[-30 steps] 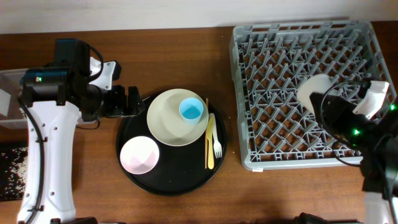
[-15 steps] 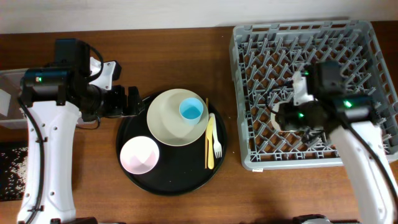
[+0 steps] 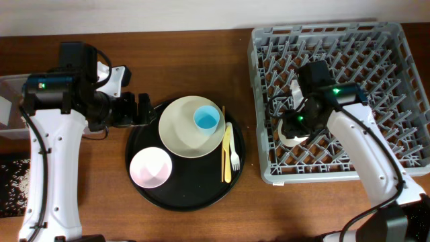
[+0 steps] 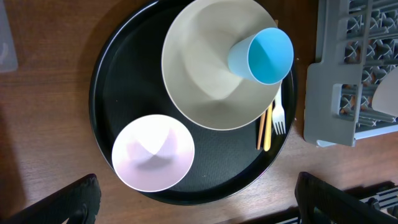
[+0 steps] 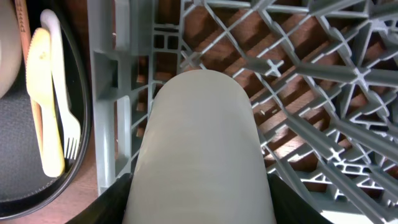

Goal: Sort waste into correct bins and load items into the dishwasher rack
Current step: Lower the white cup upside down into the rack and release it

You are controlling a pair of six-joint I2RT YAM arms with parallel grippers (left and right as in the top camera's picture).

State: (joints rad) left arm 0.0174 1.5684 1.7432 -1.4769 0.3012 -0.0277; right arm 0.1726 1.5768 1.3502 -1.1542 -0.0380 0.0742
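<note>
Right hand: clamped on the small cream cup, one finger on each side of it. The cup is inside the outline of the grey dishwasher rack, by the rack's left wall and towards its front corner. Whether the cup touches the grid floor cannot be told. Left hand: fingers wide apart and holding nothing, positioned at the left rim of the round black tray. The tray sits on the wooden tabletop, just left of the rack. On the tray, the cream plate lies towards the back, with the small blue cup upright on its right part, mouth up. The pink bowl stands mouth up at the tray's front left, close to the plate. Along the tray's right side, a pale fork and a yellow utensil lie side by side, and thin wooden chopsticks run parallel to them by the plate's edge. At the far left edge of the tabletop, a clear plastic tub is partly in view. A shallow black bin speckled with white grains lies in front of it.
</note>
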